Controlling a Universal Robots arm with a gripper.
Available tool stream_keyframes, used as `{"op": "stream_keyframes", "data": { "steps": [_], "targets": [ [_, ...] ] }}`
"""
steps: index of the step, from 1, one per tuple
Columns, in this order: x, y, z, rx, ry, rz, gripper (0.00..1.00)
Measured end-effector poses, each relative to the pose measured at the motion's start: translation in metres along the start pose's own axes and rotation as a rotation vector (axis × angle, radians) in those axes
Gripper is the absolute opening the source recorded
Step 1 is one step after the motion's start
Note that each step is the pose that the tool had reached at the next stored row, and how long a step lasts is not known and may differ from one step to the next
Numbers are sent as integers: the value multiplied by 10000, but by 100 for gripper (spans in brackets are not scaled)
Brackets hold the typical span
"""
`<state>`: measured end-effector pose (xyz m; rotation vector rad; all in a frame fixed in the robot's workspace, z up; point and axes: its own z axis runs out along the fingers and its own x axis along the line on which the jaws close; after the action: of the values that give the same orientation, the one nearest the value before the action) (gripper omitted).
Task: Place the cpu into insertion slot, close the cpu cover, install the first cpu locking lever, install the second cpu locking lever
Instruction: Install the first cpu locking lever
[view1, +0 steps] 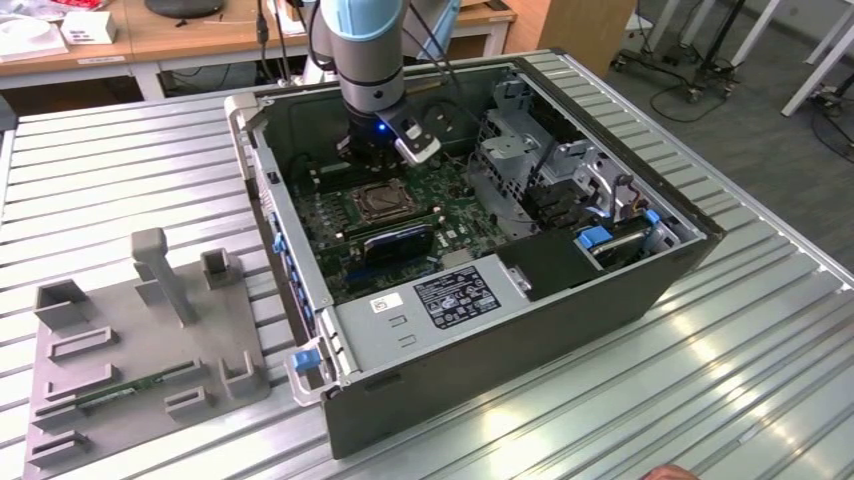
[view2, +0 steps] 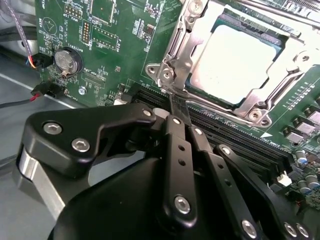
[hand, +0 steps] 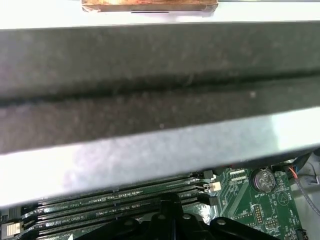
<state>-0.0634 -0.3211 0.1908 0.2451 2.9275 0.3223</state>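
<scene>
The cpu (view2: 235, 60), a pale silver-grey square, lies in the insertion slot (view1: 378, 203) on the green motherboard (view2: 100, 45). The cpu cover (view2: 186, 52), a silvery frame plate, lies down around it, and the chip shows through its window. In the second wrist view my gripper (view2: 175, 105) is shut with nothing between its black fingers (view2: 172, 135). Its tip is right at one screwed corner of the cover. In the exterior view the gripper (view1: 378, 160) hangs inside the open computer case, just behind the slot.
Long black memory slots (view2: 225, 132) run beside the socket, under the fingers. A coin battery (view2: 67, 60) and thin cables sit farther off. The dark case wall (hand: 150, 100) stands close by. A metal drive cage (view1: 534, 160) and power supply (view1: 441, 295) crowd the case. A grey fixture (view1: 147, 340) lies outside.
</scene>
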Motion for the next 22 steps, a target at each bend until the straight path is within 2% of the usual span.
{"op": "stream_keyframes", "data": {
  "steps": [3, 7, 12, 19, 22],
  "targets": [
    [-3, 6, -16, -12, -3, 1, 11],
    [-16, 23, -96, -1, 0, 1, 11],
    [-37, 51, -213, -2, 0, 1, 11],
    [-73, 101, -423, -1, 0, 0, 11],
    [-77, 107, -444, 5, -1, -3, 11]
  ]
}}
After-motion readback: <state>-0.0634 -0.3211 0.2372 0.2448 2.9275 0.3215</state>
